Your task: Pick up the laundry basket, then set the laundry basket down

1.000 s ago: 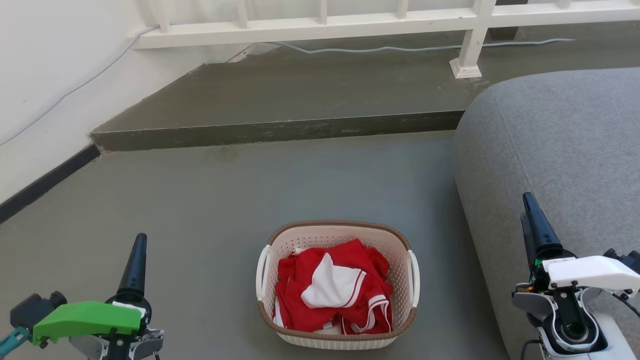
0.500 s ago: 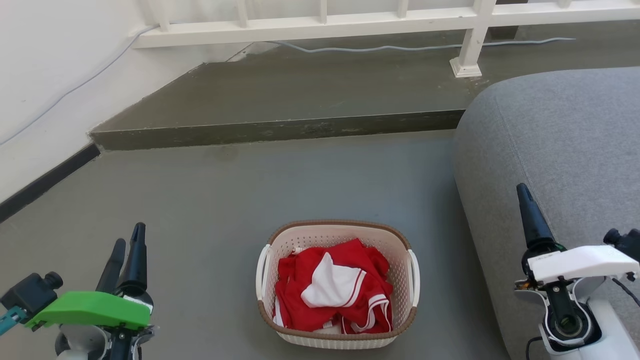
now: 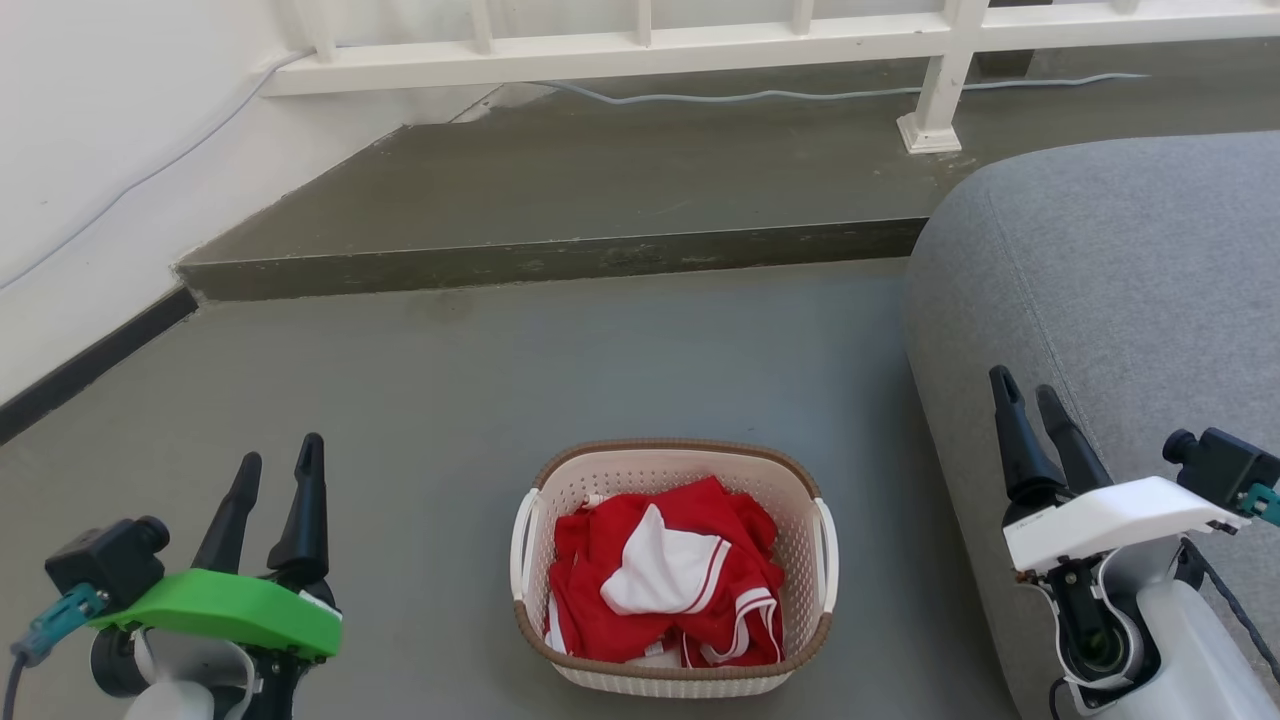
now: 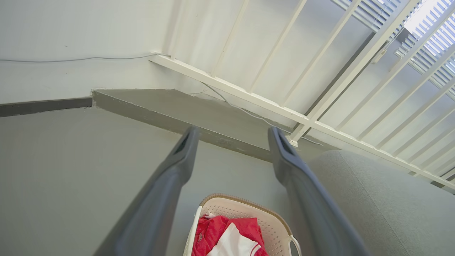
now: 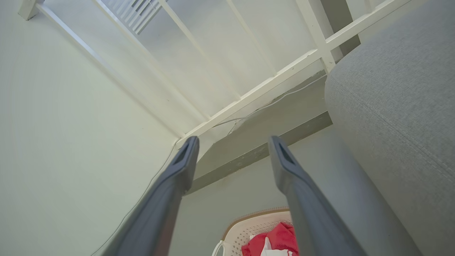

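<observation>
I stand on a smooth grey floor [image 3: 640, 350], matt and even, with a white wall [image 3: 90, 130] along my left and a dark baseboard [image 3: 90, 365] at its foot. Ahead, the floor meets a low raised step [image 3: 560, 262] of darker, scuffed concrete. Its front edge runs straight across, and its left end cuts back at an angle toward the wall. A white railing [image 3: 640, 45] crosses above the step, one post [image 3: 935, 95] planted on it, and a pale cable [image 3: 800, 97] trails along the step behind.

The laundry basket [image 3: 676, 446] sits on the floor right before me, upright, between my two grippers and apart from both. Red and white clothes [image 3: 665, 580] lie crumpled inside it (they stay below the brown rim). Its white handles face my left [image 3: 521, 545] and my right [image 3: 829, 555].

A grey sofa [image 3: 1130, 280] bulks on my right, its rounded side close beside the basket with a narrow strip of floor between them. To the left of the basket the floor runs wide to the baseboard, and a broad stretch lies between the basket and the step's edge.

My left gripper [image 3: 282, 450] hovers over the floor, well to the basket's left, fingers parted with a plain gap and nothing between them. My right gripper [image 3: 1022, 381] points up in front of the sofa's side, fingers likewise parted and gripping nothing; whether it touches the upholstery I cannot tell.
</observation>
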{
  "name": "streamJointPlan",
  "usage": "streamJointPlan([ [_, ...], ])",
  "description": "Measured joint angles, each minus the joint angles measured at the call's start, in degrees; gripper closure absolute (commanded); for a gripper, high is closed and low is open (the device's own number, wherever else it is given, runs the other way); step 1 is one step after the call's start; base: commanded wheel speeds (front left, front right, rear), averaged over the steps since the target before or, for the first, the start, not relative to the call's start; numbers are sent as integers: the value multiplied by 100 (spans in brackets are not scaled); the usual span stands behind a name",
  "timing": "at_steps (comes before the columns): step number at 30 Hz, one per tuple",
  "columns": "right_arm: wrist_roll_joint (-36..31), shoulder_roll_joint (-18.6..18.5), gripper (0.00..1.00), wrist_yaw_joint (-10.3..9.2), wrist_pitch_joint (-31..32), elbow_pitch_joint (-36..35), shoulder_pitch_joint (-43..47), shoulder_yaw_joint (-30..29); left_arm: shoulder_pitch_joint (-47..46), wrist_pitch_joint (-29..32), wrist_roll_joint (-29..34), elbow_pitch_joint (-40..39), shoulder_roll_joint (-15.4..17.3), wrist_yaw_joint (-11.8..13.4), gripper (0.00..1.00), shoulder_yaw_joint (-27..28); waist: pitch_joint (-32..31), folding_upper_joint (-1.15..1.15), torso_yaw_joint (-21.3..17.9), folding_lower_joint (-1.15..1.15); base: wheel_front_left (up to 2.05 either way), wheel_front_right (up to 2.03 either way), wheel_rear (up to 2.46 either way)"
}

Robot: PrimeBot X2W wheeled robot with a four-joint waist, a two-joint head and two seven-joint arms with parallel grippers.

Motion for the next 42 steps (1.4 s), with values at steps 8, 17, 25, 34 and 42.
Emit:
streamJointPlan([
  [8, -637, 5, 0, -171, -136, -1, -43, 131, -27, -146, 655, -93, -12, 7, 0, -86, 3, 0, -2, 0, 0, 0, 0],
  [17, -1411, 20, 0, -301, -321, 1, -52, 328, -27, -312, 1368, -148, -68, 5, 0, -109, 14, 0, -10, 0, 0, 0, 0],
  [25, -2056, 22, 0, -399, -458, 5, -149, 423, -29, -477, 1992, -172, -145, 5, 0, -119, 27, 0, -14, 0, 0, 0, 0],
  [34, -2799, 51, 0, -509, -662, -33, -184, 508, -51, -665, 2671, -238, -192, -5, 0, -136, 39, 0, -18, 0, 0, 0, 0],
  [42, -2816, 88, 0, -508, -667, -34, -248, 479, -58, -680, 2666, -270, -259, -29, 0, -76, 37, 0, -22, 0, 0, 0, 0],
])
